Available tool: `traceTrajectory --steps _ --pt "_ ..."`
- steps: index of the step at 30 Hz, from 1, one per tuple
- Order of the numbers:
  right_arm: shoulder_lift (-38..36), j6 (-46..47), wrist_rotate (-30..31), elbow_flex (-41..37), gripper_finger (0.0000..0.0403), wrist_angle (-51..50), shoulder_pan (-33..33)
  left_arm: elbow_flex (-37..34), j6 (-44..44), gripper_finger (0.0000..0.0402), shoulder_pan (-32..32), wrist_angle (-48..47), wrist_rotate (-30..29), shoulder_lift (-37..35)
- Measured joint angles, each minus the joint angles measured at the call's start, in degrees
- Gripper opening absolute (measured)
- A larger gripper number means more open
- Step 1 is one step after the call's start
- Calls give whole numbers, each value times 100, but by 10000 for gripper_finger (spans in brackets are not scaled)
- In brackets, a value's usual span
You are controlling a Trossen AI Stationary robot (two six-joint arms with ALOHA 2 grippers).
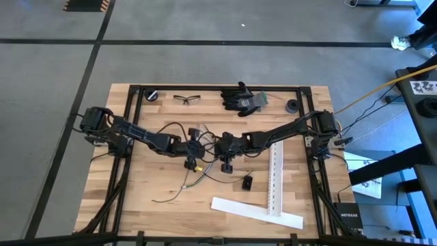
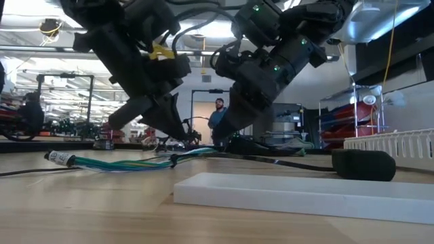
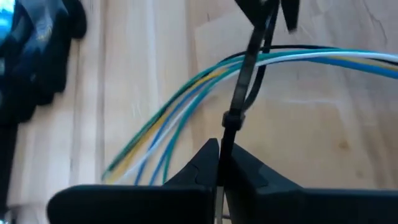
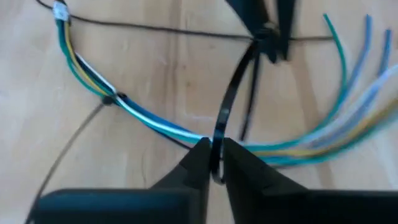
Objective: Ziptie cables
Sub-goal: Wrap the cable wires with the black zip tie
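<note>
1. Near the middle of the desk (image 1: 136, 198), the cables (image 3: 186, 102) lie as one limp bundle of blue, green, yellow and white wires, running roughly across between the two arms.
2. One black ziptie (image 3: 245, 74) loops around that bundle, its long axis crossing the wires nearly at right angles.
3. From the left pincer (image 3: 219, 163) the strip runs straight ahead; its fingers are pressed together on the strip just short of the small locking head.
4. From the right pincer (image 4: 212, 155) the same loop rises forward, with fingers slightly open around the strap where it meets the wires.
5. Both pincers sit about equally close, on opposite sides of the bundle, so a tightening pull would, I judge, run along the strap and away from the wires.
</note>
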Motion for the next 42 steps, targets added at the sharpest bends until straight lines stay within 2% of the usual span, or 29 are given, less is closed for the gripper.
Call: traceTrajectory --steps 8,11,14,21,32,38,42 --pt "-825 -257 57 0 154 -796 2 60 -544 0 -193 -180 0 0" --pt "-928 -401 220 0 181 -409 2 60 -654 0 -234 -73 3 0" --pt "-648 -405 388 7 189 426 2 60 -906 0 -264 -18 6 -2" --pt "81 61 442 3 160 1470 8 60 -1199 0 -306 -47 12 -1" --pt "421 347 410 5 96 1723 9 60 -1269 0 -302 11 12 0" --pt "421 267 411 5 10 1796 7 60 -1250 0 -303 -32 13 0" --pt "421 314 257 5 3 1522 18 58 -1245 0 -306 -184 12 0"
